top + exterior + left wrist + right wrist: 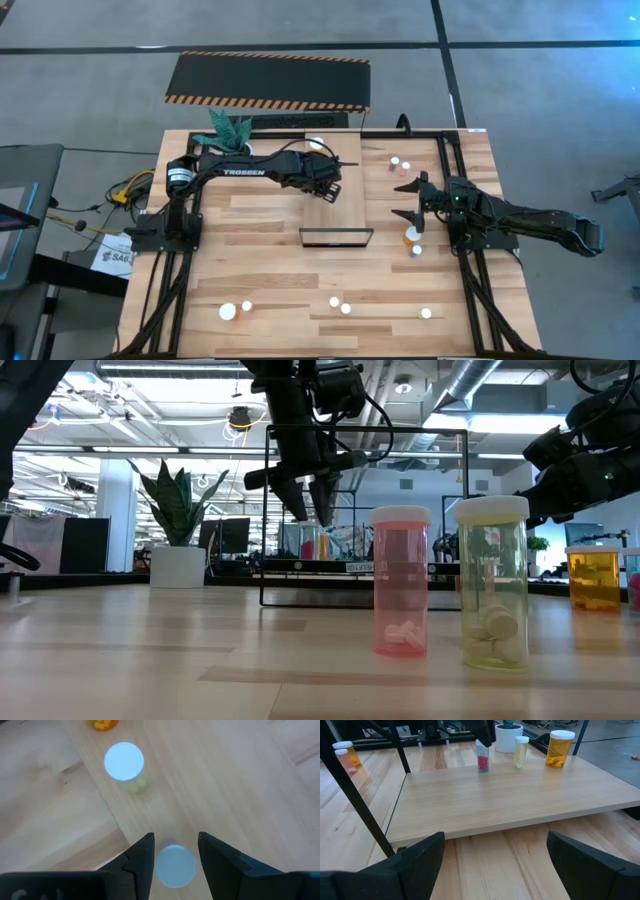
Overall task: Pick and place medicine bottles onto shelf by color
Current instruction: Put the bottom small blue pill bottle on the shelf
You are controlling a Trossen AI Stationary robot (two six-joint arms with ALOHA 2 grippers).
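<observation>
The shelf point(350, 205) is a pale board in the middle of the table. My left gripper point(330, 192) reaches over it, shut on a small clear-blue bottle point(483, 762) with red pills. Toward the shelf's far end, past that bottle, stand a yellowish bottle point(521, 752) and a larger orange bottle point(559, 749). They show too in the left wrist view, the yellowish bottle point(125, 765) and the orange bottle point(102, 724). More white-capped bottles stand on the table at the right point(400, 165) and near the front edge point(340, 305). My right gripper point(415, 200) waits open at the shelf's right side. My left gripper has the clear-blue bottle's white cap point(172, 865) between its two fingers point(145, 855), one on either side. The fingers come from above, slanting down. The bottle is upright, with its base point(483, 770) on the shelf.
A white pot with a green plant point(232, 130) stands at the table's far left. A black mat with striped edges point(268, 80) lies beyond the table. The shelf's dark frame point(337, 238) rises at its near end. Pink point(401, 582), yellowish point(492, 585) and orange point(594, 575) bottles stand close to the low camera.
</observation>
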